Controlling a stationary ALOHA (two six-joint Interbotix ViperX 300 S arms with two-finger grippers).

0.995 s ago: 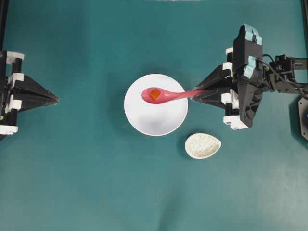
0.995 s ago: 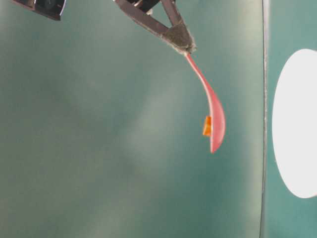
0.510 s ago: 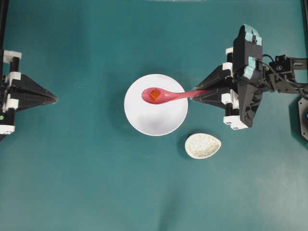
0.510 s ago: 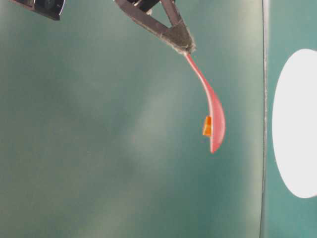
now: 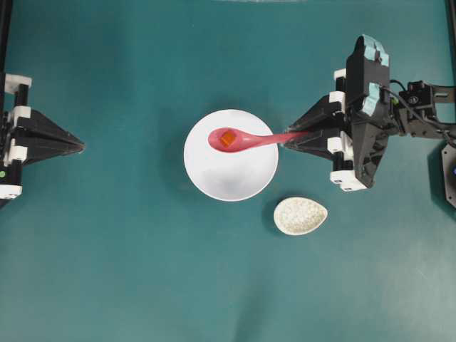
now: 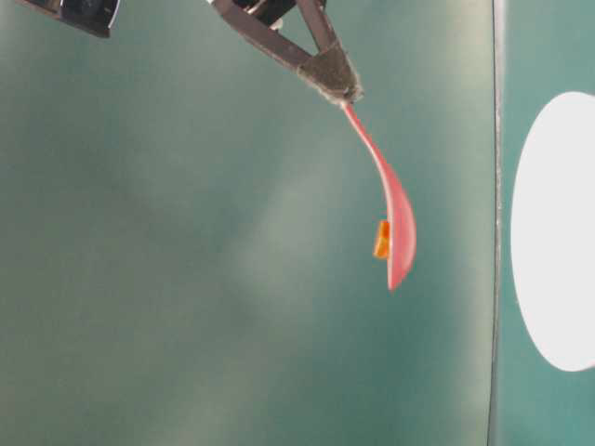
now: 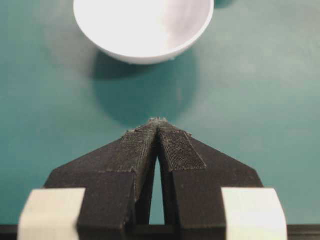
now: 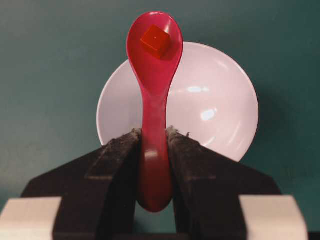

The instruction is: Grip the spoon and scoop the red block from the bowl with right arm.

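My right gripper is shut on the handle of the pink-red spoon. The spoon is lifted above the white bowl, its scoop pointing left. The red block lies in the scoop. The bowl looks empty inside. At the table's left edge my left gripper rests shut, with nothing between its tips, pointing toward the bowl.
A speckled off-white oval spoon rest lies to the lower right of the bowl, below the right arm. The teal table stretches around them.
The spoon with the block has barely moved. The left arm has also barely moved.
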